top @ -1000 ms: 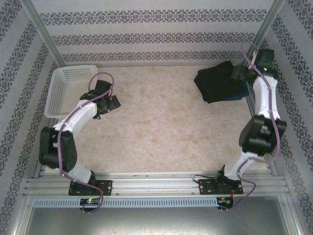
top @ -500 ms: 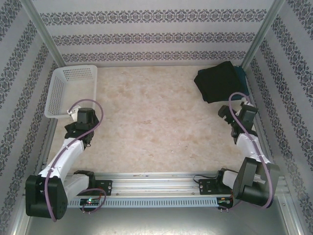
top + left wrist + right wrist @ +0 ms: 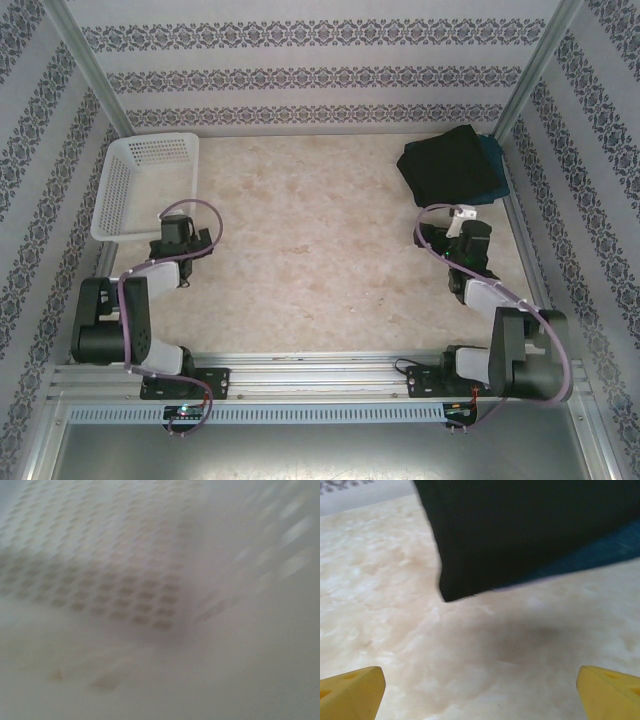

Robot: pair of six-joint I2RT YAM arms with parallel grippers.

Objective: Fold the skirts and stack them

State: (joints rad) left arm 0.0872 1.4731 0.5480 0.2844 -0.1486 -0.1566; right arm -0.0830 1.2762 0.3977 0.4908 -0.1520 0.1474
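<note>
Two stacked skirts (image 3: pixel 450 165), black atop teal, lie askew to table (image 3: pixel 320 250) edges.

Robot test booth, patterned wallpaper panels (image 3: pixel 300 80), aluminium frame rail (image 3: pixel 320 375), marble-look tabletop (image 3: pixel 320 240)

You have a pale, marbled desk (image 3: pixel 320 250) in front of you. A white mesh basket (image 3: pixel 150 142) sits at its far left edge. In the far right corner lie the folded skirts (image 3: pixel 450 170), black on top, teal-blue showing beneath.
</note>
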